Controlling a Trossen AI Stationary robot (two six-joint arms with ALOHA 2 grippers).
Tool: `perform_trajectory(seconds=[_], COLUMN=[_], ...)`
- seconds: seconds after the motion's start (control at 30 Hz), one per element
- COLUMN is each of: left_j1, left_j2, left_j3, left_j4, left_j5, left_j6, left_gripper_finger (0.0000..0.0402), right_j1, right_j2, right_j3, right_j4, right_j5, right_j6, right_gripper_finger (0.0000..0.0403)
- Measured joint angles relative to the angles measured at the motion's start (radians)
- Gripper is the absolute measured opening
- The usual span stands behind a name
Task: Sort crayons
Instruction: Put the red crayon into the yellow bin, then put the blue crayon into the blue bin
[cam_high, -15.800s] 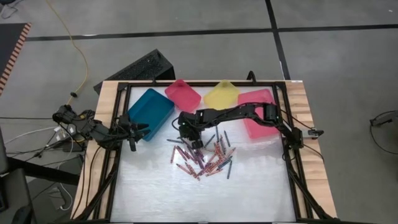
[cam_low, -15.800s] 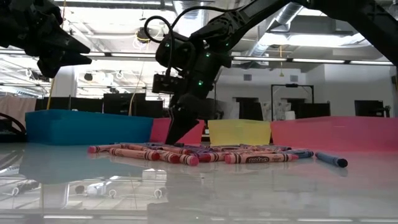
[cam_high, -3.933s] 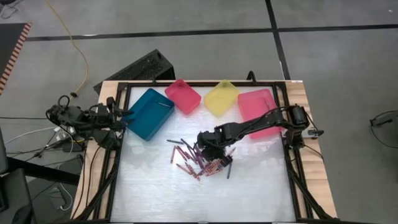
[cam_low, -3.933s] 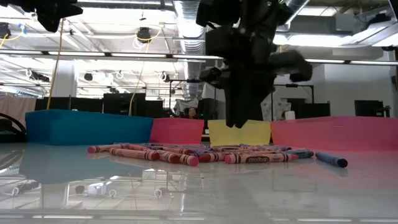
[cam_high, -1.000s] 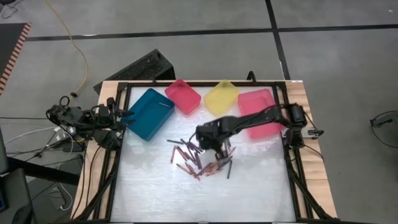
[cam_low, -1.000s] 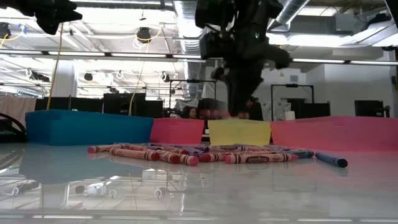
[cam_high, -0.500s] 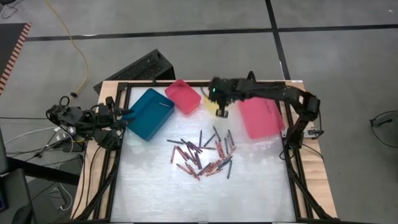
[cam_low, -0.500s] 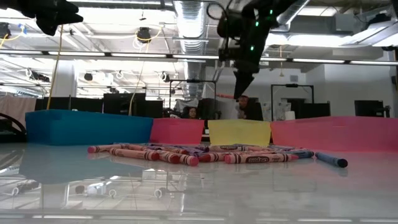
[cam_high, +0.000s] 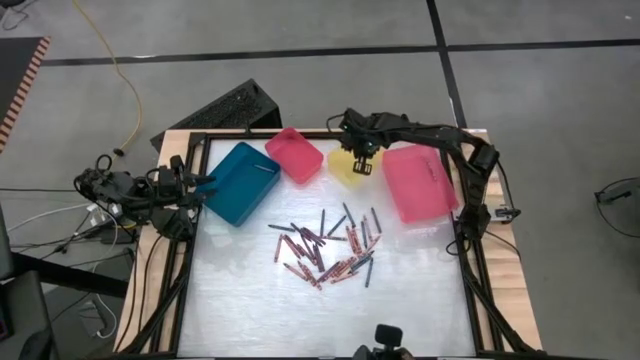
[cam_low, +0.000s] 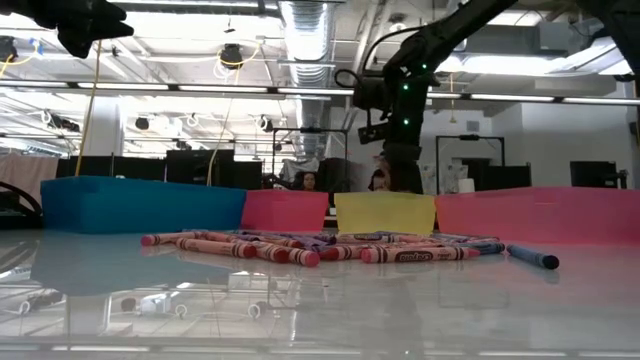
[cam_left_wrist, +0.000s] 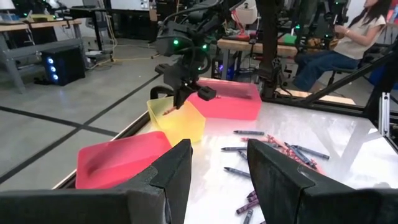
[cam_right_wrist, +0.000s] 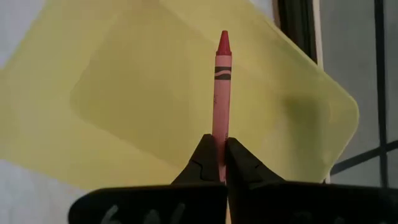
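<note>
Crayon time: the right tool (cam_high: 361, 166) hangs over the yellow bin (cam_high: 347, 172) at the far side of the worktop (cam_high: 400, 300), and its fingers (cam_right_wrist: 200, 163) are pinched tight on a single red crayon (cam_right_wrist: 220, 106). From the right wrist view that crayon sticks straight out past the fingertips, point forward, with the yellow bin's floor right behind it. The low view shows the right arm reaching down to the bin's rim, with the crayon still held.

Back in the middle of the worktop lies the loose pile of crayons (cam_high: 330, 252), mostly red and pink with some dark ones mixed in, spread flat and crossing each other. One dark crayon (cam_low: 533, 257) sits a little apart from the heap.

The teal bin (cam_high: 240, 180), a small pink bin (cam_high: 295, 153) and a large pink bin (cam_high: 420, 180) line the far edge beside the yellow one.

The left tool (cam_high: 203, 182) waits at the left edge, near the teal bin, fingers spread apart with nothing between them.
</note>
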Motion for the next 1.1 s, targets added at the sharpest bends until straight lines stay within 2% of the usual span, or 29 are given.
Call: perform_trajectory(seconds=[0.17,0.47,0.67,0.83,0.97,1.1], left_j1=[0.000,0.000,0.000,0.000,0.000,0.000], left_j2=[0.000,0.000,0.000,0.000,0.000,0.000], left_j3=[0.000,0.000,0.000,0.000,0.000,0.000], left_j4=[0.000,0.000,0.000,-0.001,-0.013,-0.044], left_j5=[0.000,0.000,0.000,0.004,0.007,0.009], left_j6=[-0.005,-0.005,-0.005,-0.008,-0.018,-0.050], left_gripper_finger=[0.0145,0.0145,0.0145,0.0145,0.0145,0.0145], right_j1=[0.004,0.016,0.086,0.180,0.267,0.368], right_j2=[0.000,-0.001,-0.020,-0.036,-0.042,-0.043], right_j3=[0.000,0.008,0.088,0.148,0.146,0.113], right_j4=[0.001,-0.011,-0.124,-0.268,-0.375,-0.435], right_j5=[-0.003,-0.002,-0.016,-0.051,-0.052,-0.047], right_j6=[-0.020,-0.020,0.033,0.247,0.482,0.640], right_gripper_finger=[0.0023,0.0115,0.0132,0.0129,0.0126,0.0126])
